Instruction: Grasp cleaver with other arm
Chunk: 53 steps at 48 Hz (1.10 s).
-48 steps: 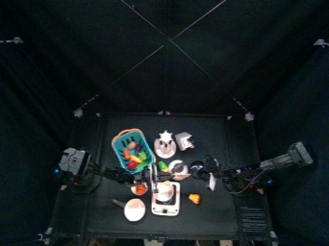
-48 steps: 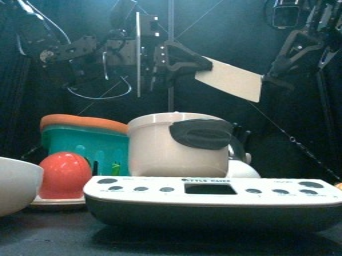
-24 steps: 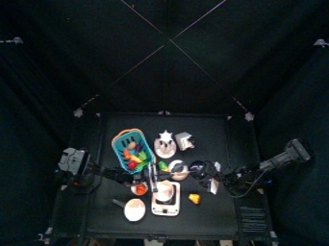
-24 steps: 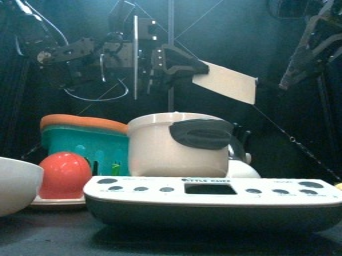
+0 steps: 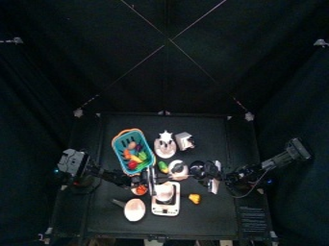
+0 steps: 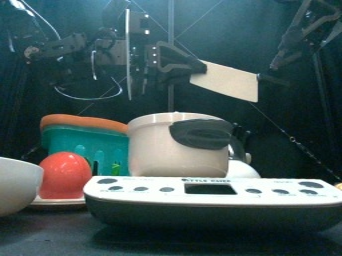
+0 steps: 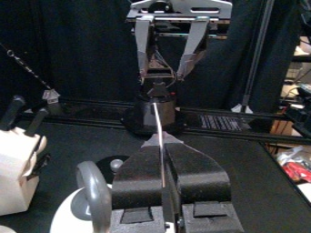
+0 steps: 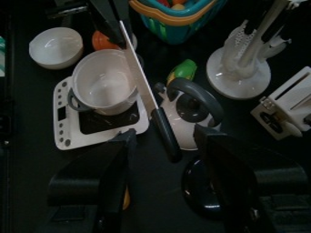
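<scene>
While the small black table [image 5: 103, 216] is crowded with kitchen things, the action hangs in the air above a white pot [image 6: 167, 150] that stands on a white toy cooker [image 6: 201, 198] near the table's front. The left arm [image 5: 77, 163] reaches in from its own side. Its left gripper [image 7: 165, 168] is clenched on the cleaver [image 6: 230, 80], and the left wrist view shows the thin blade edge-on, pinched between the two jaws. The cleaver floats above the pot and just behind it, clear of everything on the table. Its pale blade slopes down toward the right arm's side and its dark handle points away from the holding jaws. It seems to be held out this way so that a free stretch is left for a second grip. The right arm [image 5: 283, 156], the slender one due to take over, comes in from the opposite side, high above the pot. Its right gripper [image 8: 170, 141] looks straight down with jaws spread wide, one on either side of the cleaver's dark handle end and gripping nothing. That straddling pose looks like lining up before closing. I judge the handover as not yet done, since only the left gripper bears the cleaver.
</scene>
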{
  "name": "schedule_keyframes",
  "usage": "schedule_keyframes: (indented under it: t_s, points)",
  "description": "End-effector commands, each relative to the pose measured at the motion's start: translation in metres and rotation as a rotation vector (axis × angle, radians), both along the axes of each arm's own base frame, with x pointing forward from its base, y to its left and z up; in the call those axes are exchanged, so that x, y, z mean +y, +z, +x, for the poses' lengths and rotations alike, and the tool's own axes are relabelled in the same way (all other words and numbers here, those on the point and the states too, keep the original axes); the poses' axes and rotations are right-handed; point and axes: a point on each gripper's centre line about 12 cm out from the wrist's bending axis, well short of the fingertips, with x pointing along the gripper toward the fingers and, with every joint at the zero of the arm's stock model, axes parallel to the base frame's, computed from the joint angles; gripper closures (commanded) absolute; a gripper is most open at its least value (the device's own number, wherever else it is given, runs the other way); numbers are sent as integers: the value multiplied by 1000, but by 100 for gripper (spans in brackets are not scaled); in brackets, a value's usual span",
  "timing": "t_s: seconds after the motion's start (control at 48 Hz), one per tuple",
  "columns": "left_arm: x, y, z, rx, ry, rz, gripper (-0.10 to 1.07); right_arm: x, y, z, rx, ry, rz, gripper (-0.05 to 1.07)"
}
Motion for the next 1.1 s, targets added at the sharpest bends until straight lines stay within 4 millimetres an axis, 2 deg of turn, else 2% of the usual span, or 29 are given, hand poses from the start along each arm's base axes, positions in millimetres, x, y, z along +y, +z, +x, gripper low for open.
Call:
schedule_keyframes:
  t_s: [0.0,0.167,0.417,0.708,0.812,1.083]
  points:
    - [-1,9,1,-25,-1,-4,70,4,-1,5,-5,19,11,15]
    - [-6,12,3,-36,-13,-6,70,0,-16,8,35,7,-7,15]
    - [-12,17,5,-52,-27,-7,70,-9,-17,15,1,-3,8,15]
    - [-14,18,5,-54,-32,-8,70,-8,-21,16,-10,17,34,16]
    - [-14,19,4,-57,-31,-9,70,-6,-24,15,2,17,50,20]
    - [-12,18,5,-53,-26,-9,70,-8,-22,10,-3,5,69,43]
